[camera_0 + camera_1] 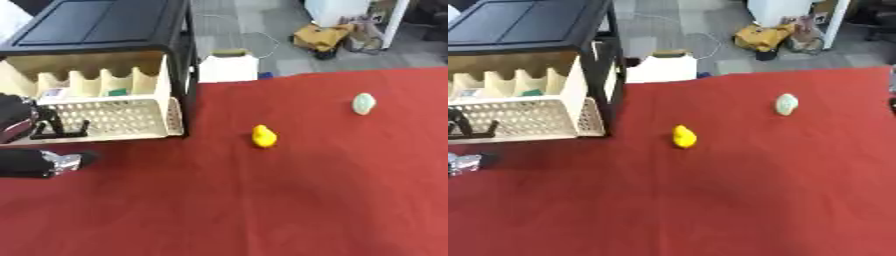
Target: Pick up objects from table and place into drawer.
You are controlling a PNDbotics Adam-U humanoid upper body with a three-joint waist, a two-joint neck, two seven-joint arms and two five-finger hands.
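Observation:
A small yellow duck-like toy (263, 136) stands on the red table near the middle. Farther right lies a pale green-white rounded object (363, 103). At the upper left a black cabinet (105, 25) has its cream drawer (114, 117) pulled out. Inside the drawer lie a small white item (54, 92) and a green one (116, 92). My left hand (54, 127) is at the drawer's perforated front, far left of the duck, with a black and silver part (61, 161) just below. A thin dark sliver of my right hand (892, 106) shows at the right edge.
The red cloth (262, 210) covers the table. Behind the far edge stand a white box (229, 67), a yellow bag (322, 36) on the floor, and white furniture (346, 10).

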